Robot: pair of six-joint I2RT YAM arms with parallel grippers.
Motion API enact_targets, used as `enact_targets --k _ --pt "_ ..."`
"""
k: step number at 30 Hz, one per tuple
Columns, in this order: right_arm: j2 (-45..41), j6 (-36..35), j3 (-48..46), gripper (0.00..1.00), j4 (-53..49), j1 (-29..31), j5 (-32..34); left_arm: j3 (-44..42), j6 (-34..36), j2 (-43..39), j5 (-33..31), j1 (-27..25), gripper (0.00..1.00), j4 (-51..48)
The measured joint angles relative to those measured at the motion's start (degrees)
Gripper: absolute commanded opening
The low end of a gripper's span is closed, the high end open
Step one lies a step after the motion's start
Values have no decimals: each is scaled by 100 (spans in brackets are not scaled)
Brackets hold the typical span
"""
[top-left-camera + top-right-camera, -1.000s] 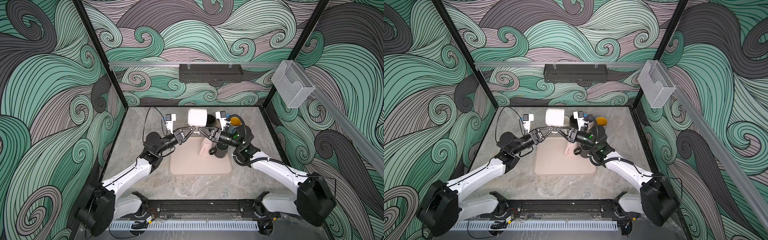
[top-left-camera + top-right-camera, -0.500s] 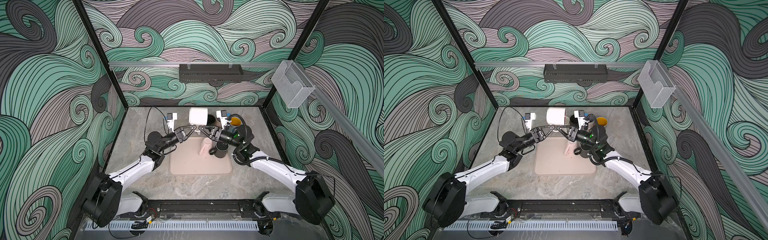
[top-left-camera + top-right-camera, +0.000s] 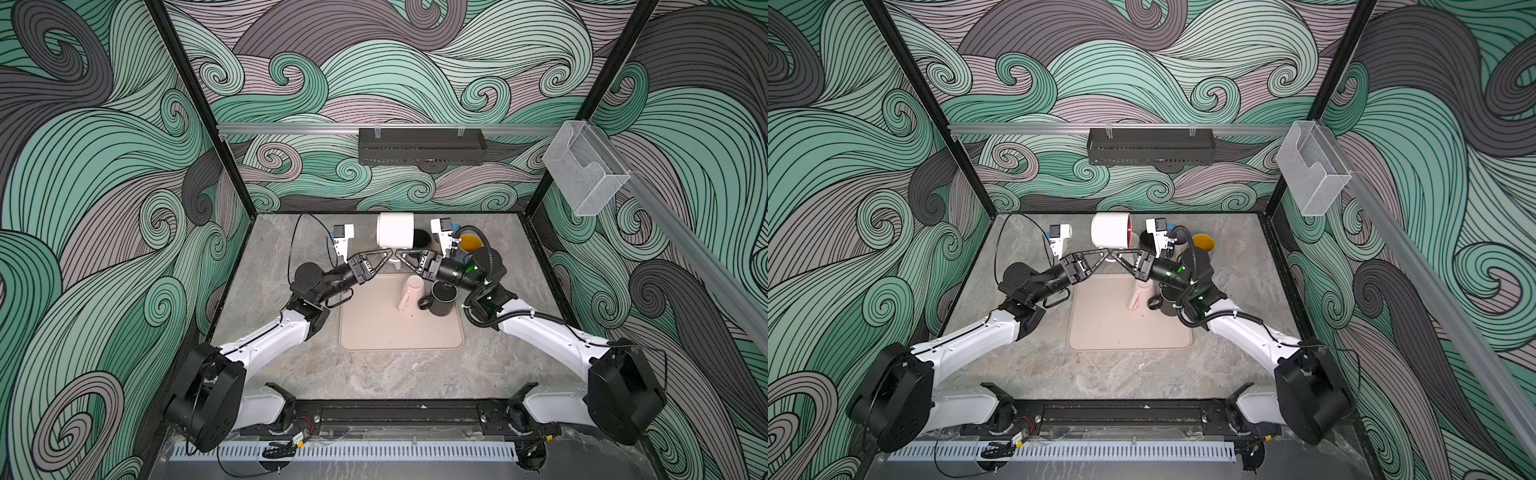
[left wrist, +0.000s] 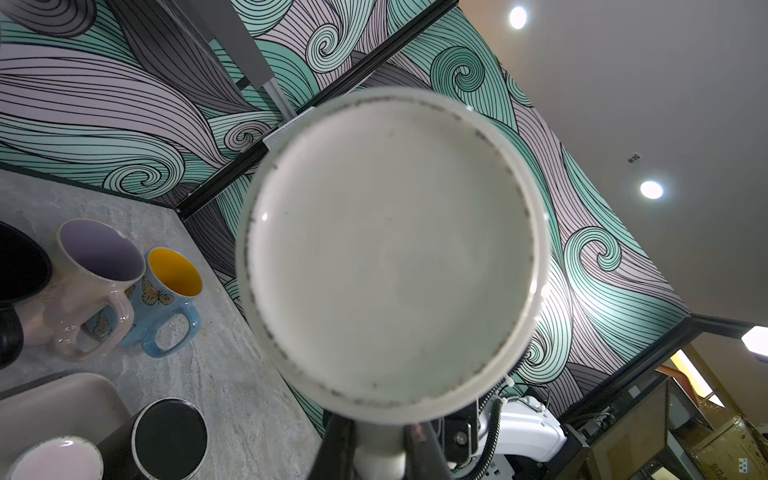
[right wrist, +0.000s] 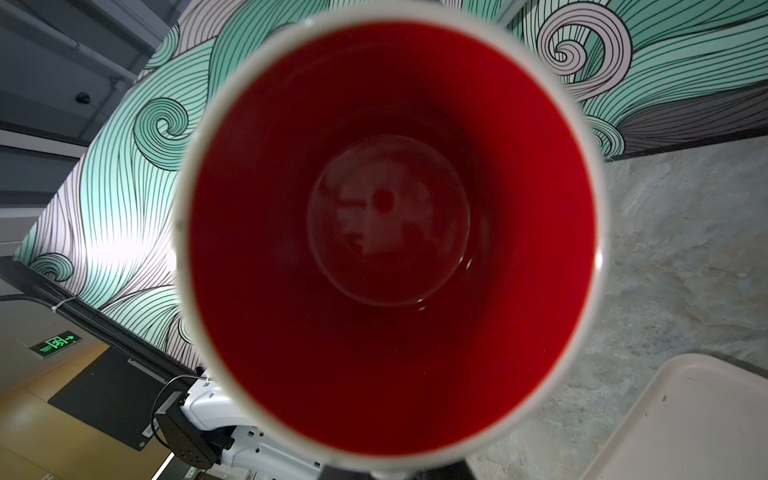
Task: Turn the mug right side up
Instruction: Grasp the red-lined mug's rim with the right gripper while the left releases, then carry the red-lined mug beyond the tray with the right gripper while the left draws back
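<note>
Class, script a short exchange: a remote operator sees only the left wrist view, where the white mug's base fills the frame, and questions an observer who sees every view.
Operator: What colour is the mug inside?
Observer: Red. The right wrist view looks straight into the mug.
Operator: Which way does it lie?
Observer: In both top views the mug is on its side, clear of the table, with its mouth toward the robot's right.
</note>
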Motion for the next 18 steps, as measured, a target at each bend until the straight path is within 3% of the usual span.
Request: enact_targets --k 3,5,7,12,13,18 --pt "52 7 61 0 -2 2 -9 0 -4 0 -15 11 0 15" --pt "92 7 87 0 -33 2 -9 2 79 -17 -44 26 46 -96" --pt "114 22 133 0 -186 2 -7 13 299 -120 -57 31 73 -542" --pt "133 -127 387 0 -610 33 61 17 1386 -968 -654 17 90 -2771" --pt "133 -168 437 0 -706 37 83 22 1574 -1172 -863 17 98 -3167" --pt "133 -599 887 0 -1794 142 398 68 2603 -2304 -2387 17 99 -5031"
